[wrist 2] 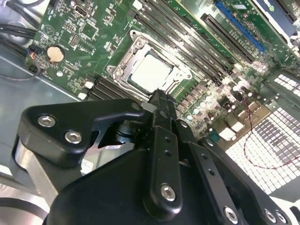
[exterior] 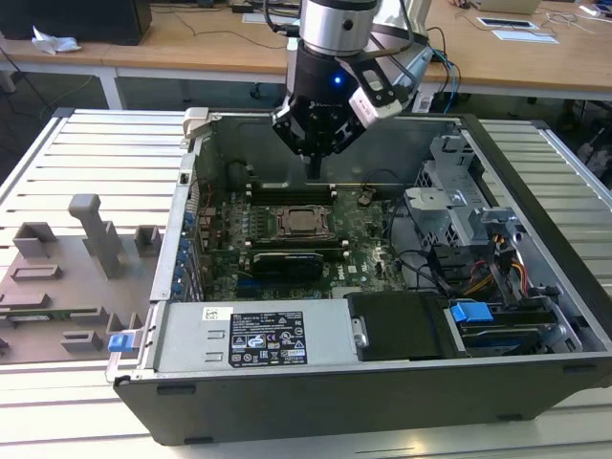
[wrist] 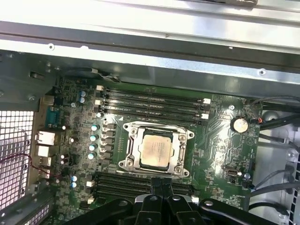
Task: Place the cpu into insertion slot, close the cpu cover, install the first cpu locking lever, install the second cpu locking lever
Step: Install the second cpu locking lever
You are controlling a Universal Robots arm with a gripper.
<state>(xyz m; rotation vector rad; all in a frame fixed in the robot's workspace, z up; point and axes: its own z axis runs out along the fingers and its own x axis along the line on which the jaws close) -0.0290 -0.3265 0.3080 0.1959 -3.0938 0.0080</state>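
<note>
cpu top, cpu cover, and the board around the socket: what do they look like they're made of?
cpu: pale grey top with a dull sheen, likely brushed or plated metal.
cpu cover: thin silver frame with bright glints, looks like bare stamped steel, closed around the chip.
Motherboard: green glossy laminate, probably fibreglass circuit board under solder mask.
</note>
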